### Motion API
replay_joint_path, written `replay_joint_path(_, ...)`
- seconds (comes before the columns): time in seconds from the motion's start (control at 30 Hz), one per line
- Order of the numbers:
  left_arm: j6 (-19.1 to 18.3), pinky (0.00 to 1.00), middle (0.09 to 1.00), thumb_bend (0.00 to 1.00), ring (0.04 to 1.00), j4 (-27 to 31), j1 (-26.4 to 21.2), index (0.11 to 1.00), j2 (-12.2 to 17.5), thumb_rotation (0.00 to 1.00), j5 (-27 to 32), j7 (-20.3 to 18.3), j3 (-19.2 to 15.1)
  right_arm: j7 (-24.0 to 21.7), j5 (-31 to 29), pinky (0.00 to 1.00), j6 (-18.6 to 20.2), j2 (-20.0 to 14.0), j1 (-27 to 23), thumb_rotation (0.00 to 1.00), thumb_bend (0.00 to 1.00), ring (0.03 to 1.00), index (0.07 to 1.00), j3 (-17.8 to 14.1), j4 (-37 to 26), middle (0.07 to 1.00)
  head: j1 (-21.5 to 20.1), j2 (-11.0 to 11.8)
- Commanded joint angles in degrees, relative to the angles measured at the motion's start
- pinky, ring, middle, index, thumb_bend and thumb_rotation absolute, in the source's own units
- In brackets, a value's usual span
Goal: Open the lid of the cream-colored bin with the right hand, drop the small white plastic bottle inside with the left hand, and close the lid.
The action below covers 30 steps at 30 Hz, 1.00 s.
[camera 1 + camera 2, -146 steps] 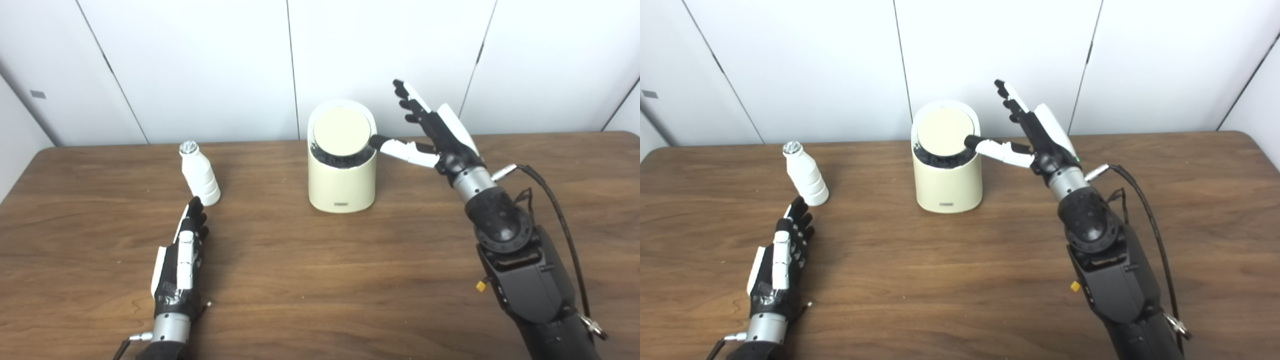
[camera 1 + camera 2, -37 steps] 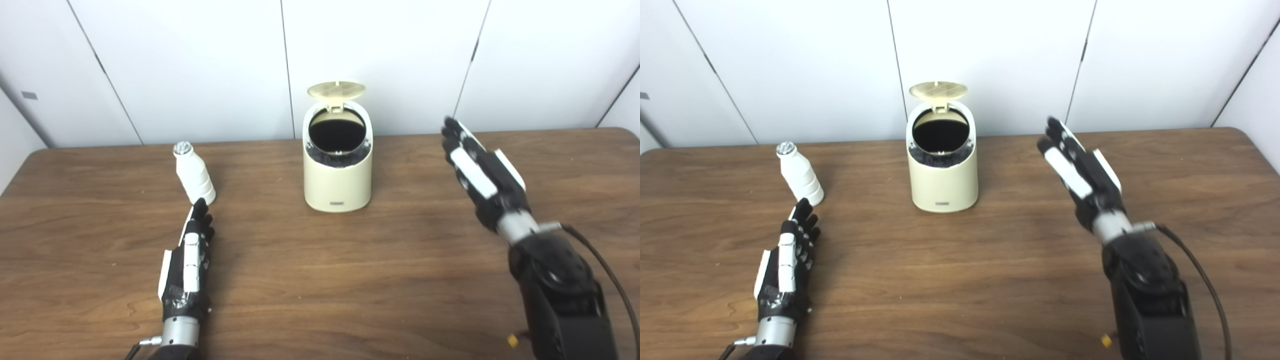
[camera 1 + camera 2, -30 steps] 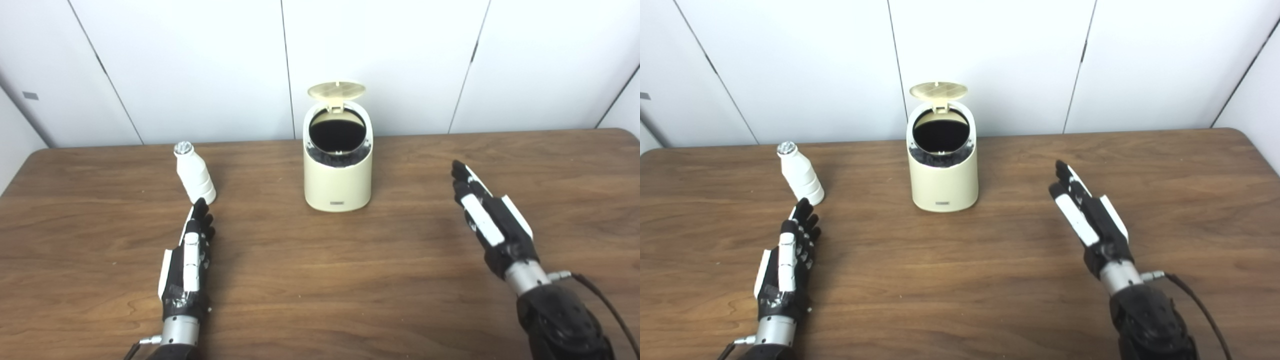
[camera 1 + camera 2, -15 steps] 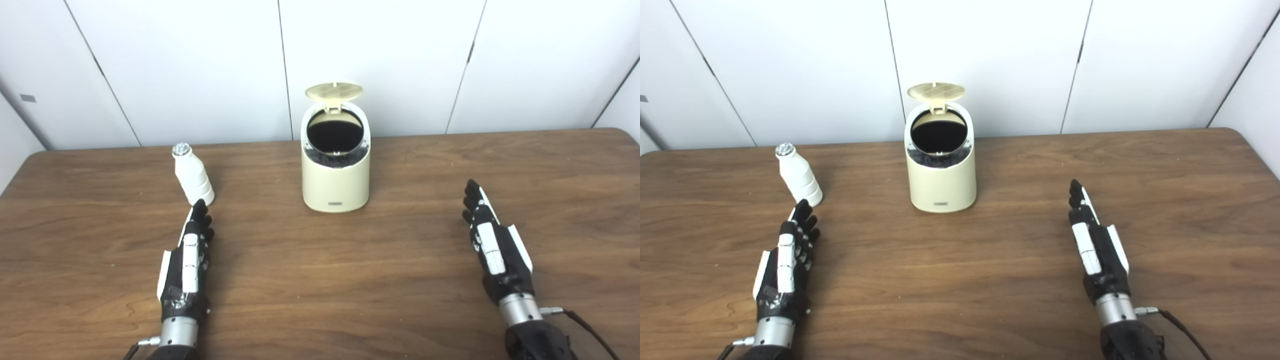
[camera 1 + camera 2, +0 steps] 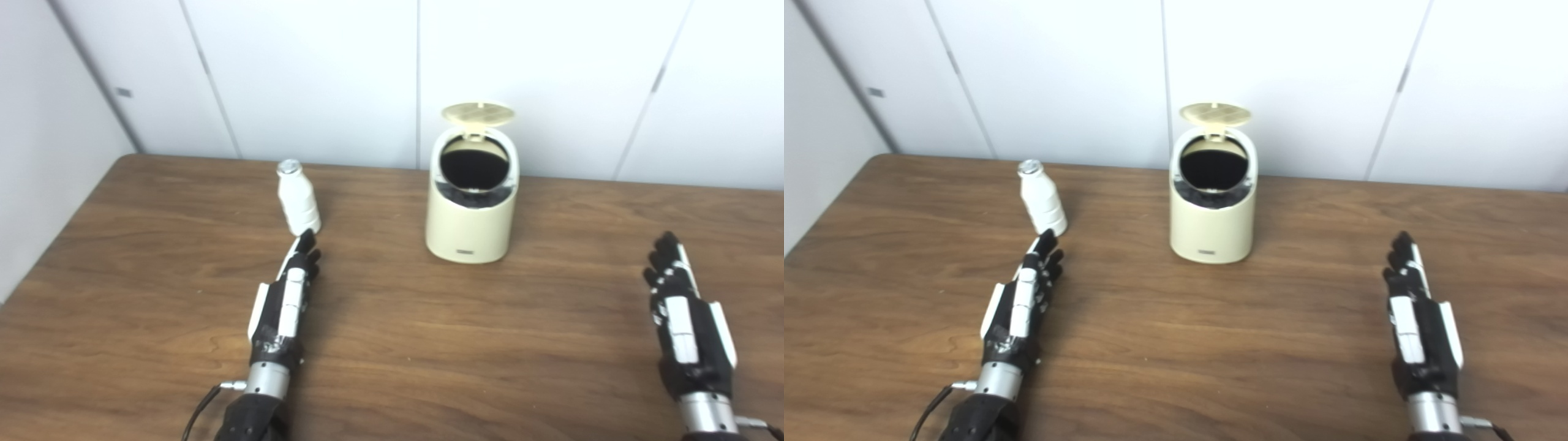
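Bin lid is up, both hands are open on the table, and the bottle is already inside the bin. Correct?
Not quite. The bottle is not inside the bin; both eye views show it upright on the table, just beyond the left hand. The lid is up, and the left hand and right hand lie open.

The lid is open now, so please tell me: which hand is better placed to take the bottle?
Left hand: its fingertips lie just before the bottle; the right hand rests far across.
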<state>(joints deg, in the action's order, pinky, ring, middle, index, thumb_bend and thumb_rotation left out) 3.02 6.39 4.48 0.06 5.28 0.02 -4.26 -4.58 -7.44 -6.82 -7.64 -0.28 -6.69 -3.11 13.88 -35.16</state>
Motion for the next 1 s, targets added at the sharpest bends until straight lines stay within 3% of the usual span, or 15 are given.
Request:
replay_joint_path(0.0, 1.16, 0.99, 0.991, 0.55, 0.983, -0.52, 1.6, 0.981, -0.99, 0.91, -0.55, 0.5, 0.53, -0.44, -1.35, 1.0, -0.09, -0.6, 0.36, 0.85, 0.64, 1.0, 0.997, -0.41, -1.66, 1.0, 0.29, 0.04)
replay_joint_path(0.23, 1.07, 0.97, 0.983, 0.55, 0.979, -0.75, 1.32, 0.974, -1.14, 0.83, -2.39, 0.8, 0.84, -0.06, -2.55, 1.0, 6.12, 0.19, 1.05, 0.85, 0.6, 1.0, 0.978, -0.13, -7.64, 0.983, 1.97, 0.6)
replay_joint_path(0.33, 0.49, 0.99, 0.987, 0.59, 0.989, 0.32, 1.27, 0.98, -1.07, 0.71, -2.99, 0.81, 0.95, 0.35, -2.94, 1.0, 8.66, 0.53, 1.1, 0.85, 0.56, 1.0, 0.981, -0.12, -9.58, 0.988, 2.05, 0.76)
replay_joint_path(0.43, -0.66, 0.97, 0.982, 0.55, 0.987, 3.51, 1.37, 0.987, -1.25, 0.52, -5.29, 1.92, 1.03, 0.51, -3.0, 1.0, 10.14, 0.73, 1.15, 0.85, 0.56, 1.0, 0.977, -0.1, -10.73, 0.99, 1.79, 0.69)
replay_joint_path(0.53, -4.27, 0.93, 0.948, 0.59, 0.951, 8.57, 1.09, 0.967, -0.56, 0.44, -13.55, 4.43, 1.53, 0.39, -2.67, 1.0, 10.94, 0.62, 1.06, 0.86, 0.55, 1.0, 0.987, 0.01, -11.03, 0.999, 2.15, 0.72)
replay_joint_path(0.57, -6.05, 0.92, 0.961, 0.67, 0.953, 10.38, 0.97, 0.971, -0.03, 0.43, -15.3, 4.26, 1.71, 0.43, -2.33, 1.0, 11.13, 0.56, 1.03, 0.87, 0.56, 1.0, 0.994, 0.09, -11.08, 1.0, 2.3, 0.84)
replay_joint_path(0.67, -11.77, 0.89, 0.968, 0.73, 0.945, 15.83, 0.15, 0.982, 2.59, 0.42, -20.4, 2.56, 2.37, 0.54, -1.64, 1.0, 11.61, 0.59, 1.16, 0.87, 0.56, 1.0, 0.995, 0.37, -11.28, 1.0, 2.42, 1.05)
replay_joint_path(0.77, -16.85, 0.91, 0.989, 0.77, 0.965, 19.5, -1.08, 0.993, 4.31, 0.36, -22.17, 1.24, 2.12, 0.34, -1.43, 1.0, 11.5, 0.42, 1.16, 0.87, 0.55, 1.0, 0.997, 0.51, -11.02, 1.0, 2.31, 1.29)
replay_joint_path(0.87, -20.39, 0.92, 0.999, 0.73, 0.978, 20.75, -2.87, 1.0, 5.48, 0.28, -22.73, 1.33, 0.98, -0.11, -1.74, 1.0, 11.27, 0.11, 0.95, 0.88, 0.54, 1.0, 1.0, 0.46, -10.32, 1.0, 2.18, 1.58)
replay_joint_path(0.97, -23.15, 0.91, 0.997, 0.75, 0.972, 21.11, -4.91, 1.0, 7.53, 0.28, -25.44, 1.22, 0.38, -0.05, -1.4, 1.0, 11.1, 0.11, 0.72, 0.88, 0.55, 1.0, 1.0, 0.54, -9.93, 1.0, 2.13, 1.76)
